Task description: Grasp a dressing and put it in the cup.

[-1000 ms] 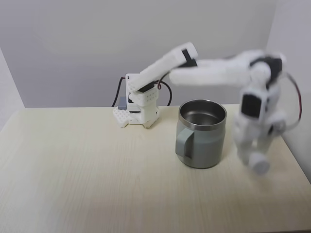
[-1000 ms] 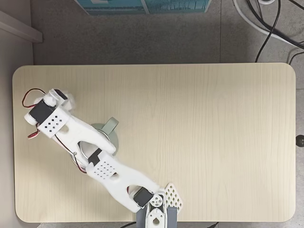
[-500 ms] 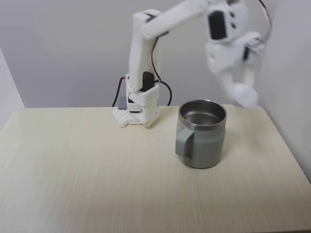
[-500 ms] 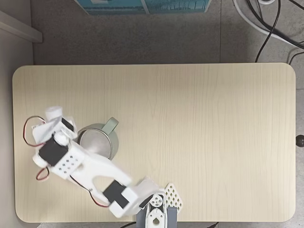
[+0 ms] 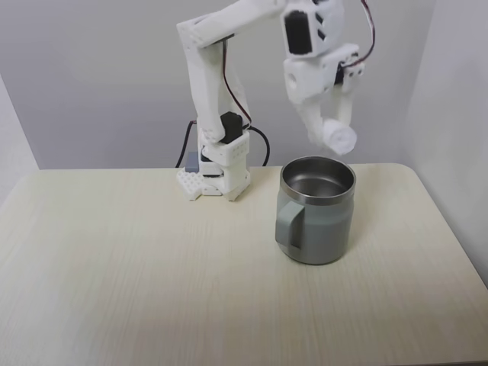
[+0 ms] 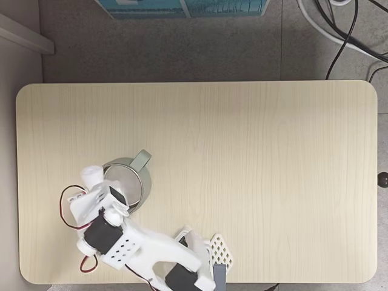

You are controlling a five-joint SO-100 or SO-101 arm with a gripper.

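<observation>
1. In a fixed view from the front, I see the gripper (image 5: 333,131) closed on the dressing (image 5: 338,138), just above the cup (image 5: 318,210). The roll hangs over the right part of the cup's steel rim, almost touching it in this view. Its round end face is turned toward the camera, so its long axis seems to lie roughly level, pointing forward.
2. In a fixed view from above, the dressing (image 6: 92,175) appears just beside the cup (image 6: 140,161), at the rim's left edge, with the gripper (image 6: 94,182) around it. The arm's height may shift this apparent place.
3. I judge that the cup's mouth lies below the roll and slightly toward the arm's base side, so I must center before opening.
</observation>
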